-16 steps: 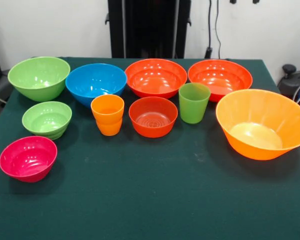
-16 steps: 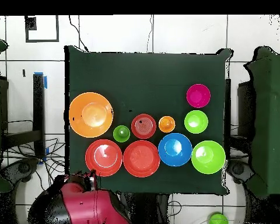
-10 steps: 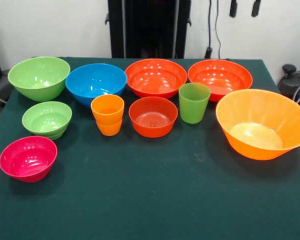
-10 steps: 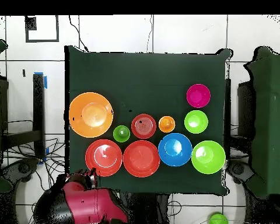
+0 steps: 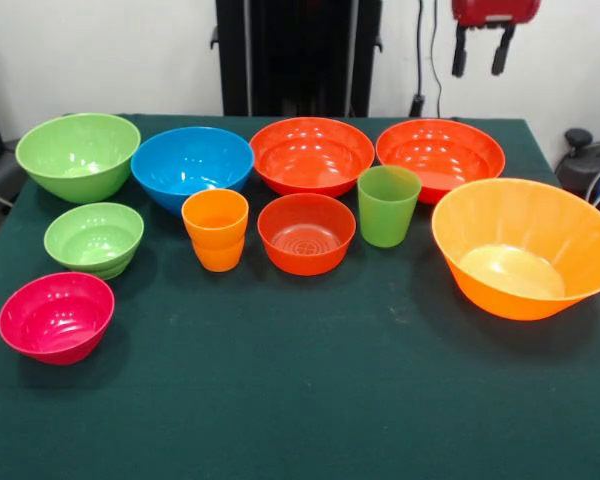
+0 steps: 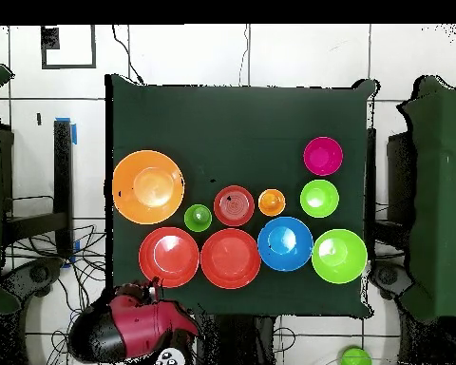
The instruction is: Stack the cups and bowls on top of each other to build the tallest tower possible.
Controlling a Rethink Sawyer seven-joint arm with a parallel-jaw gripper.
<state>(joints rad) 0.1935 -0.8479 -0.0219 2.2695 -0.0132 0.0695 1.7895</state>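
Tool (image 5: 480, 55) of mine hangs at the top right of the front view, two dark fingers spread apart, gripping nothing
On the green bench (image 5: 310, 400) nothing is stacked: largest orange bowl (image 5: 527, 247) at right, green cup (image 5: 388, 205) and orange cup (image 5: 216, 229) on either side of the small red-orange bowl (image 5: 306, 233), two big red-orange bowls (image 5: 312, 155), blue bowl (image 5: 192, 165) and large green bowl (image 5: 78, 155) along the upper row, small green bowl (image 5: 94, 238) and pink bowl (image 5: 56, 316) at lower left
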